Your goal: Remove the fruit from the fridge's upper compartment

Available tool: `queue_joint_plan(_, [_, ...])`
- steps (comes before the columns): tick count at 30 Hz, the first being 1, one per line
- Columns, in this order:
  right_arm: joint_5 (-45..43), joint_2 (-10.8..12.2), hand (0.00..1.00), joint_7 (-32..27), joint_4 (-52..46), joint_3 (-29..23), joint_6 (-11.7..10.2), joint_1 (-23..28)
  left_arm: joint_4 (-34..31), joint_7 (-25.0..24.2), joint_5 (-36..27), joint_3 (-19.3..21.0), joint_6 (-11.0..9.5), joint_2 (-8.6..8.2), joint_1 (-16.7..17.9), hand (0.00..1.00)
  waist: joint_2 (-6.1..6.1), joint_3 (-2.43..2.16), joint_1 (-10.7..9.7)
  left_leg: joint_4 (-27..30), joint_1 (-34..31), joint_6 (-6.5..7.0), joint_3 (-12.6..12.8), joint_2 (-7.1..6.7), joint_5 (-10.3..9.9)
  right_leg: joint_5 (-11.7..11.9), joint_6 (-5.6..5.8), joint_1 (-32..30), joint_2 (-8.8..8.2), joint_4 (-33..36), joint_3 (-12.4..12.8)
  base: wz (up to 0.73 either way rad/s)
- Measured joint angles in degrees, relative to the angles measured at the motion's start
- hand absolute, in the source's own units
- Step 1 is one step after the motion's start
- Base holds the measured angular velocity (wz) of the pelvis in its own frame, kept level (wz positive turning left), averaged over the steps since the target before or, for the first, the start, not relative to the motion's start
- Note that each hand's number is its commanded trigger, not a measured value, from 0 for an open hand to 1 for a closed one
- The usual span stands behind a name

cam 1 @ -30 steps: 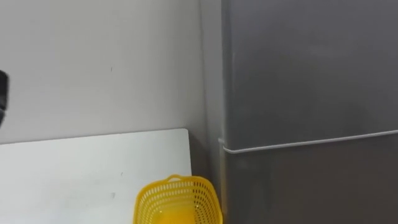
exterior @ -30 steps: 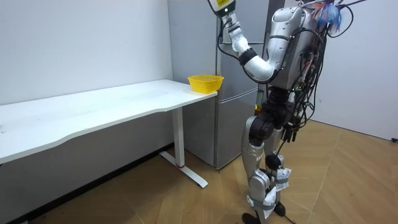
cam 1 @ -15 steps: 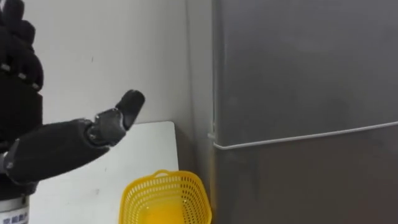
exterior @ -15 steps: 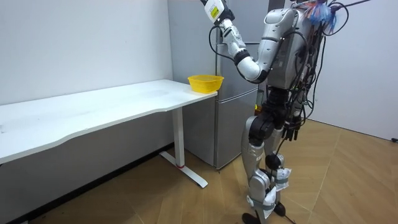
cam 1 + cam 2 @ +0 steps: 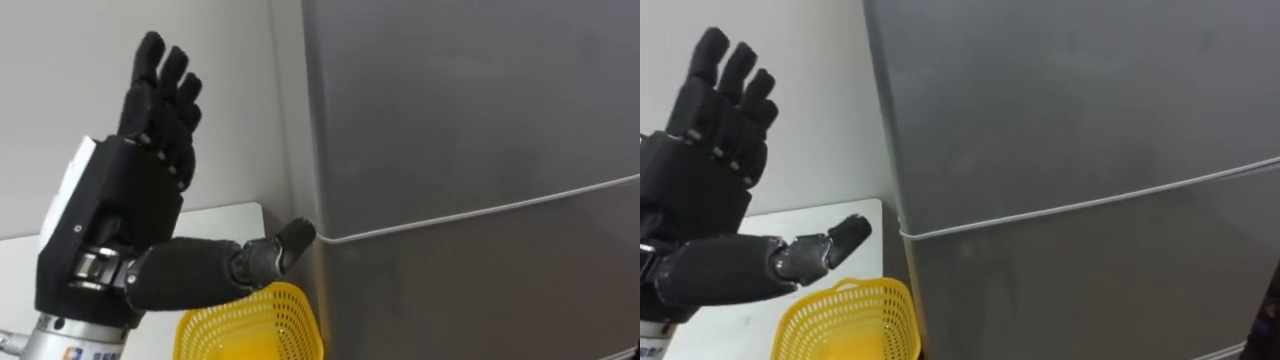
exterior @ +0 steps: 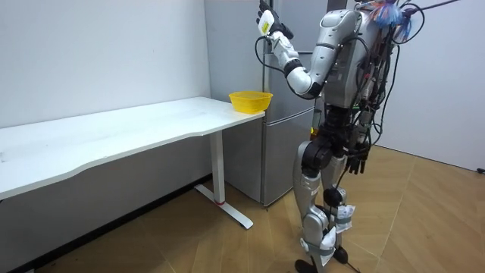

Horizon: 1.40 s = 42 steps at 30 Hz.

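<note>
Since half a second ago my left hand [image 5: 118, 215] has swung closer to the tall grey metal two-door fridge [image 5: 470, 120]. Its fingers [image 5: 160, 85] are straight and spread, grasping nothing. The thumb tip lies at the fridge's left edge, just above the door seam; contact is unclear. The right hand [image 6: 355, 161] hangs at the hip, state unreadable.

Progress: nothing accomplished. The upper door [image 5: 480, 90], right of the fingers, is shut. I judge that the item to retrieve is behind it. Opening, reaching in and withdrawing all remain.

Containers: the yellow plastic mesh basket [image 5: 250, 325] sits below the thumb on the white table [image 6: 114, 130], apparently empty, though its floor is partly cut off.
</note>
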Motion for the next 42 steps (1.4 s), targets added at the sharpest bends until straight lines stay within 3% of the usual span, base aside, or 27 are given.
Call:
queue_joint_plan(7, [-0.55, -0.04, 0.00, 0.26, 0.00, 0.01, 1.02, 0.02, 1.28, -2.24, -1.13, -1.61, 0.92, -1.41, -2.51, 0.00, -0.02, 0.01, -0.07, -0.05, 0.03, 0.00, 0.37, 0.23, 0.00, 0.06, -0.07, -0.09, -0.10, 0.06, 0.04, 0.00])
queue_joint_plan(17, [-0.57, -0.10, 0.00, -0.02, -0.02, 0.01, 2.30, -0.57, 1.98, -4.74, -2.15, -2.57, 3.44, -2.03, -2.54, 0.00, 0.37, -0.18, -0.04, -0.05, -0.54, 0.00, 0.41, 0.47, 0.00, 0.15, -0.22, -0.77, 0.05, -0.01, 0.18, 0.00])
queue_joint_plan(28, [-0.28, -0.11, 0.00, -0.04, -0.15, 0.99, 2.29, -0.89, 2.30, -5.92, -2.18, -4.06, 3.55, -2.11, -2.54, 0.00, 0.70, -0.23, -0.10, -0.14, -0.55, -0.01, 0.42, 0.46, 0.00, 0.15, -0.22, -0.67, 0.01, 0.05, 0.18, 0.00])
queue_joint_plan(35, [-0.47, -0.11, 0.00, 0.06, 0.02, 2.28, 2.38, -1.40, 4.58, -7.81, -2.16, -4.84, 4.77, -2.10, -5.44, 0.00, 0.60, -0.12, -0.27, -0.16, -0.45, -0.01, 0.38, 0.44, 0.00, 0.15, -0.22, -0.63, 0.02, 0.04, 0.16, 0.00])
queue_joint_plan(42, [-0.49, -0.20, 0.00, 0.22, 0.10, 2.33, 3.50, -1.18, 6.19, -9.18, -2.25, -5.87, 4.89, -2.11, -5.50, 0.00, 0.24, 0.33, -0.22, -0.27, 0.12, -0.01, 0.43, 0.46, 0.00, 0.11, -0.16, 0.27, 0.07, -0.11, 0.38, 0.00])
